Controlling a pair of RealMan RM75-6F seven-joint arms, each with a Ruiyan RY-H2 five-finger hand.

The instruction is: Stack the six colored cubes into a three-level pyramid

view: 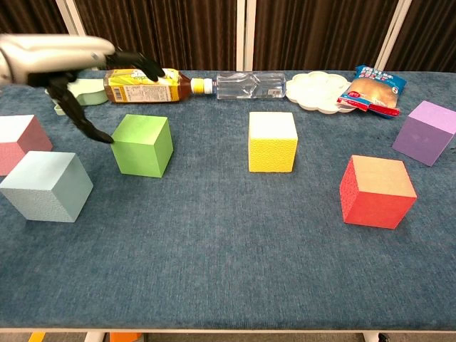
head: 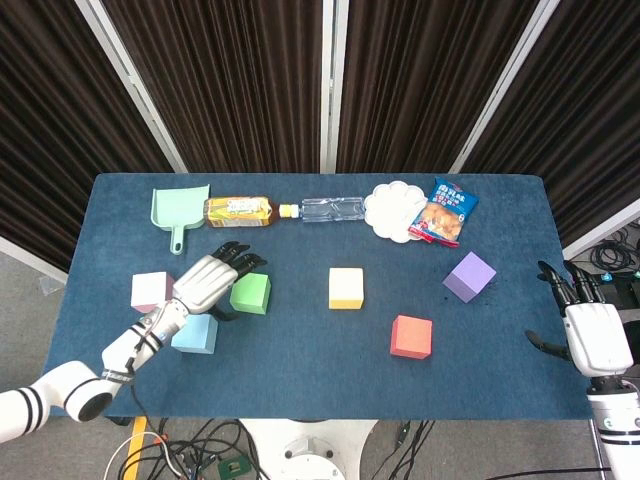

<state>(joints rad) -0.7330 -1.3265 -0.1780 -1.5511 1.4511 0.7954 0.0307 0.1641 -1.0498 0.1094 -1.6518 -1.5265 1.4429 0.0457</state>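
the six cubes lie single and apart on the blue worktop (head: pixel 300 350), nothing stacked yet. going left to right: the pink cube (head: pixel 150 290) near the left edge, the light blue cube (head: pixel 196 335) just in front of it toward the near edge, the green cube (head: pixel 252 293), the yellow cube (head: pixel 346 287) about mid-worktop, the red cube (head: pixel 411 337) nearer the front edge, and the purple cube (head: pixel 469 276) toward the right edge. a cube has no long axis; what differs is the turn. the yellow one sits square to the worktop edges, the green, light blue and red slightly turned, the purple clearly skewed with a corner toward the front.

the left robot hand (head: pixel 210 280) hovers at the green cube's left side, fingers spread and holding nothing, thumb low by the cube's left face in the chest view. the right robot hand (head: pixel 590 335) waits off the right edge, fingers apart and empty.

the risks, as i judge them: closing off-centre could spin or shove the green cube rather than lift it, and the forearm passes right over the light blue cube, so a low sweep could knock it. the skewed purple cube would need squaring or it will seat badly.
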